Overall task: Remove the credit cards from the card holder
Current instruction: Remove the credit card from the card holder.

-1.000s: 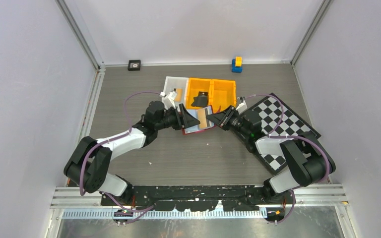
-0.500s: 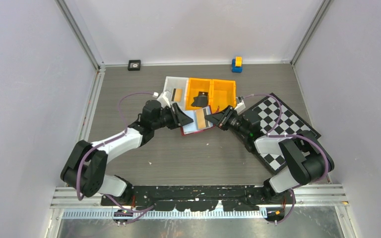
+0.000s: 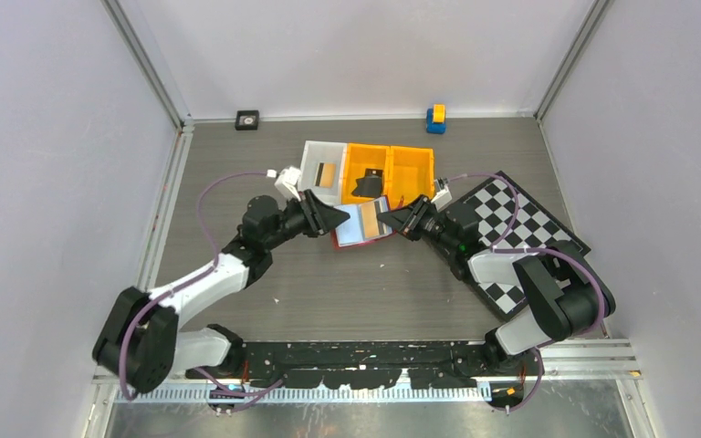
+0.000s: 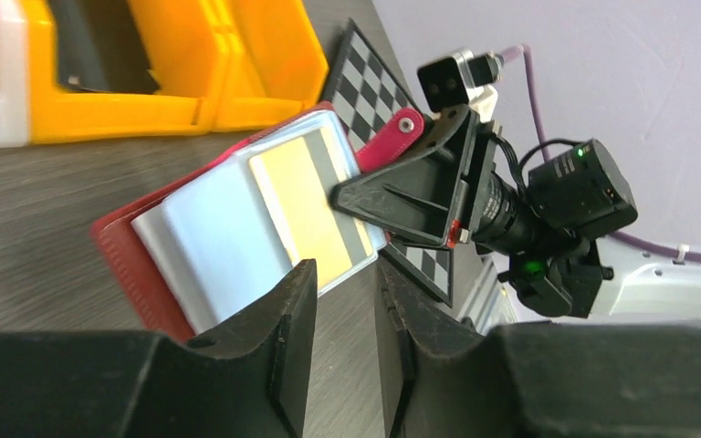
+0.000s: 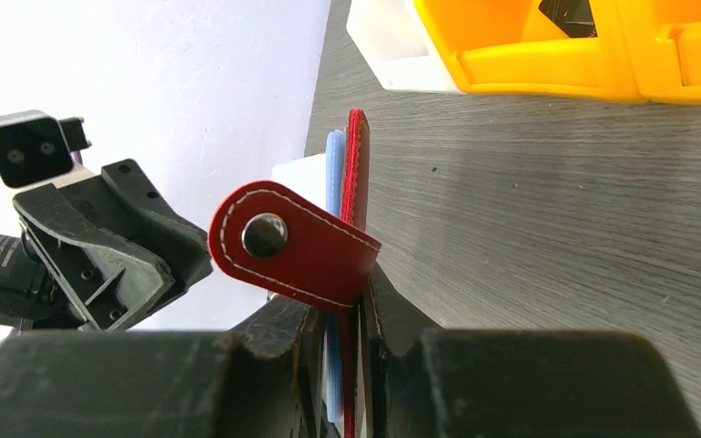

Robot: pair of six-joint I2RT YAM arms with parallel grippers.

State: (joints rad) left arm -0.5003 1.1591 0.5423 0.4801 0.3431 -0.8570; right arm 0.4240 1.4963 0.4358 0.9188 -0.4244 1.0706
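The red card holder [image 3: 358, 233] is held open above the table in front of the bins, its pale blue sleeves up. A tan card [image 4: 306, 205] with a grey stripe sits in its sleeve. Another tan card [image 3: 326, 173] lies in the white bin [image 3: 310, 164]. My right gripper [image 3: 391, 219] is shut on the holder's right edge, beside the red snap tab [image 5: 287, 242]; the blue sleeves [image 5: 333, 182] run between its jaws [image 5: 358, 301]. My left gripper [image 3: 336, 219] hovers at the holder's left edge, slightly open and empty [image 4: 345, 274].
Two orange bins [image 3: 409, 172] stand behind the holder, one holding a black object [image 3: 365, 185]. A chequered board [image 3: 516, 219] lies under the right arm. A blue and yellow block [image 3: 435, 118] and a small black square piece [image 3: 247, 119] sit at the back wall.
My left gripper has drawn back to the left, off the open holder to its left edge. The right gripper and the holder have stayed put.
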